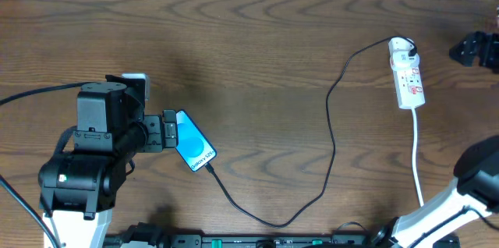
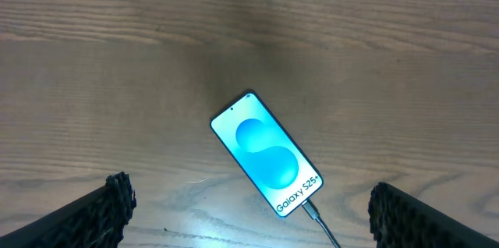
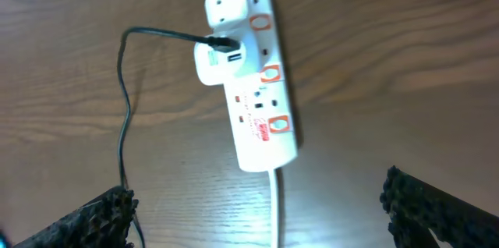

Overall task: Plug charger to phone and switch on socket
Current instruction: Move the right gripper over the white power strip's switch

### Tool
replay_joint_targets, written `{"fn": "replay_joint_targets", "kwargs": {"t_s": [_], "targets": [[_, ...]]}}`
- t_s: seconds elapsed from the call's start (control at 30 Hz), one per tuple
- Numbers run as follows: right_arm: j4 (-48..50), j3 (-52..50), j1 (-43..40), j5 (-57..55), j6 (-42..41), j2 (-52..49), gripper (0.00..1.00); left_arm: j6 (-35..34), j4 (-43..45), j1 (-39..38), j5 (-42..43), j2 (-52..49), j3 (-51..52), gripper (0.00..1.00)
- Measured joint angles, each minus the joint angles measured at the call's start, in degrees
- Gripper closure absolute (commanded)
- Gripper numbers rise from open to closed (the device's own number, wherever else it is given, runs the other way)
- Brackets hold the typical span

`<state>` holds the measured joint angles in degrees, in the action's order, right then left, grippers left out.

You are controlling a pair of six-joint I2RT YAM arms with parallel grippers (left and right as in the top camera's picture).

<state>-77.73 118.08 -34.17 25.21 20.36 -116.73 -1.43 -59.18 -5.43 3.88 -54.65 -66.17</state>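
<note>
The left gripper (image 2: 251,197) hangs over the wooden table (image 1: 257,30) with its 2 fingers (image 2: 117,201) spread wide and holding nothing. The phone (image 2: 265,154) lies flat on the wood between and just ahead of them. It sits at a slant with its bright blue screen up, touching neither finger. From overhead, the gripper's tip sits just beside the phone's left edge.

The charger cable (image 1: 331,123), thin and black, is plugged into the phone's lower end. From there it loops toward the table's near edge, then climbs to the power strip (image 1: 407,72) at the far right.

Over there, the right gripper (image 3: 257,193) is also wide open and empty, hovering above the strip without touching it. The white strip lies flat, well apart from the phone. The cable's other end sits in a white adapter (image 3: 214,61) plugged into 1 of its outlets. Red-marked switches (image 3: 281,123) run along 1 side, though their position cannot be made out. The strip's white cord (image 1: 417,154) trails toward the near edge.
</note>
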Motion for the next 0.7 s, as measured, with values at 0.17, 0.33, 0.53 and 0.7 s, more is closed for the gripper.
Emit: {"fn": "replay_joint_targets", "kwargs": {"t_s": [0.17, 0.33, 0.53, 0.7], "targets": [[-0.02, -0.04, 0.39, 4.96, 1.27, -8.22, 0.01, 0.00, 0.02, 0.00, 0.00, 0.00, 0.00, 0.02], [-0.31, -0.04, 1.81, 7.82, 3.87, -15.17, 0.01, 0.00, 0.00, 0.00, 0.00, 0.00, 0.00, 0.02], [2.36, -0.07, 4.66, 9.46, 7.26, -17.90, 0.01, 0.00, 0.00, 0.00, 0.00, 0.00, 0.00, 0.02], [5.40, -0.09, 5.90, 9.81, 7.63, -17.90, 0.01, 0.00, 0.00, 0.00, 0.00, 0.00, 0.00, 0.02]]}}
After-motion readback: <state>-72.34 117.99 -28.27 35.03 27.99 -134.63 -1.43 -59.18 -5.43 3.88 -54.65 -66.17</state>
